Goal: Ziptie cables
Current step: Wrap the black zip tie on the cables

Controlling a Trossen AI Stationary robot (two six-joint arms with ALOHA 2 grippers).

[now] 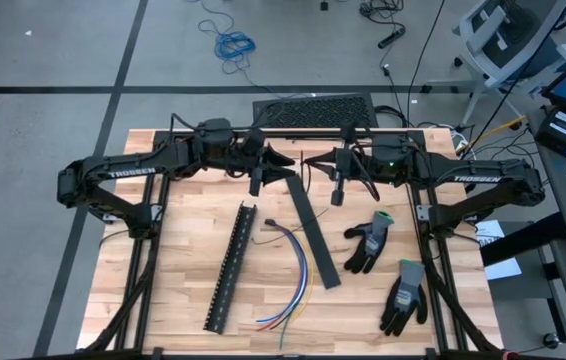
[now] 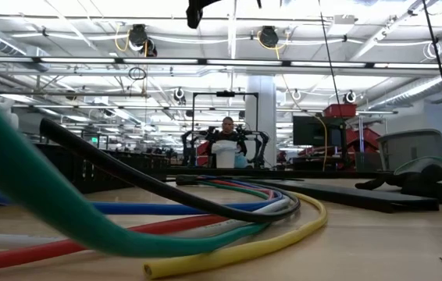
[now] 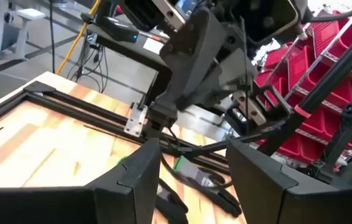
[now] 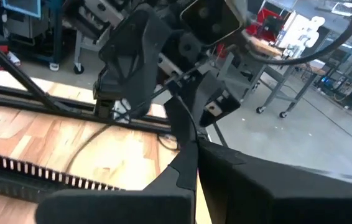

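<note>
The cables [image 1: 290,268], a loose bundle of blue, purple, red, orange and yellow-green wires, lie curved on the wooden table, near its front; they fill the foreground of the low view [image 2: 205,209]. Both grippers hover above the table's far middle, tips facing each other. My left gripper [image 1: 281,170] [image 3: 193,171] is open. My right gripper [image 1: 325,166] [image 4: 198,148] is shut on a thin black strap [image 4: 181,121] that runs crosswise in front of the left gripper. Whether the strap's free end touches the left fingers, I cannot tell. My right gripper pinches the thin black strap at one end [image 4: 191,138] between its two fingers. The fingers come level from the table's right side, across the strap. The strap is lifted clear of the table and sticks out crosswise in front of the left gripper.
A black slotted strip [image 1: 231,265] lies left of the cables, and a flat black bar [image 1: 315,235] lies right of them. Two grey-and-black gloves [image 1: 368,240] [image 1: 404,296] lie at the right. A black textured mat lies beyond the far edge. A person stands far behind the table.
</note>
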